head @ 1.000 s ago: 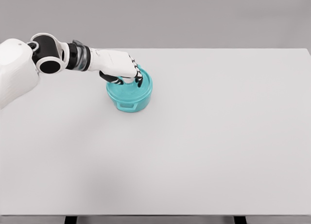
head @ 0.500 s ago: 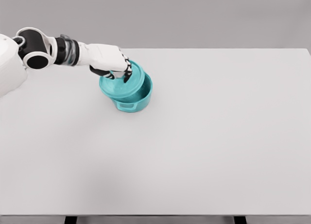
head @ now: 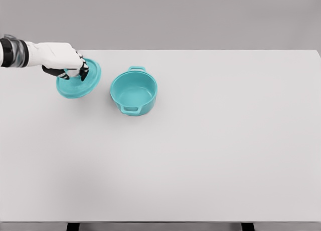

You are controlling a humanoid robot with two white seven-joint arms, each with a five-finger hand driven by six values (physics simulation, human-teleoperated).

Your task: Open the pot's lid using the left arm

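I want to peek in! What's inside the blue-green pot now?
Nothing: the pot is open, showing its bare bottom. The left hand holds the lid off to the side.

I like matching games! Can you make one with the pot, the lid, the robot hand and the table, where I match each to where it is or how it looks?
Things:
1. pot
2. lid
3. left robot hand
4. table

Descriptions:
A. white, with everything over it
B. open, showing its inside
C. held, left of the pot
D. curled around the lid

Pairs: 1-B, 2-C, 3-D, 4-A
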